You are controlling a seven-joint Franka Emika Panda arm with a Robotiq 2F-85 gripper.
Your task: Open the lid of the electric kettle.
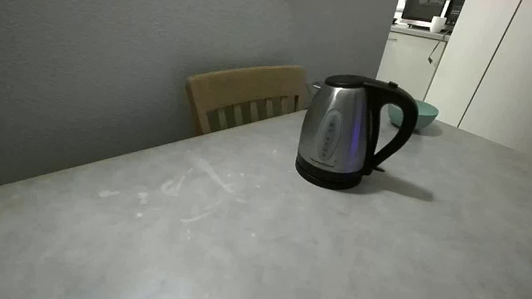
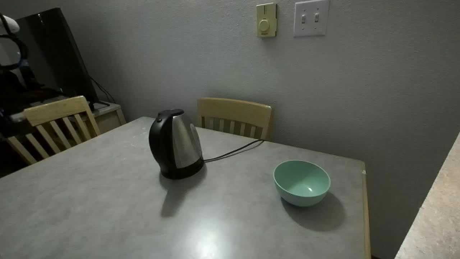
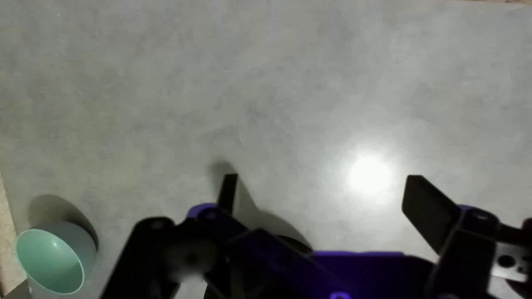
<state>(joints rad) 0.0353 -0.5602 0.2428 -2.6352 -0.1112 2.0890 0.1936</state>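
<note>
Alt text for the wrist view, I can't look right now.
Open gripper over a gray tabletop, mostly hiding what is probably the electric kettle, a curved black edge at bottom center. A teal bowl sits at lower left.

Kettle (image 2: pixel 179 145) on table (image 2: pixel 100 201), bowl (image 2: pixel 301 185) well apart, chair (image 2: pixel 233 111) behind table

This looks like a home's dining area beside a kitchen: slatted wooden chairs (image 2: pixel 235 109) stand at a table (image 2: pixel 90 205) holding an electric kettle (image 2: pixel 185 142) and a mint-green bowl (image 2: pixel 302 180); a dial thermostat (image 2: pixel 266 20) and a double light switch (image 2: pixel 311 18) hang on the textured wall (image 2: pixel 161 54); beyond, a microwave (image 1: pixel 423 9) and a white cup (image 1: pixel 437 25) occupy a counter (image 1: pixel 415 32).
</note>
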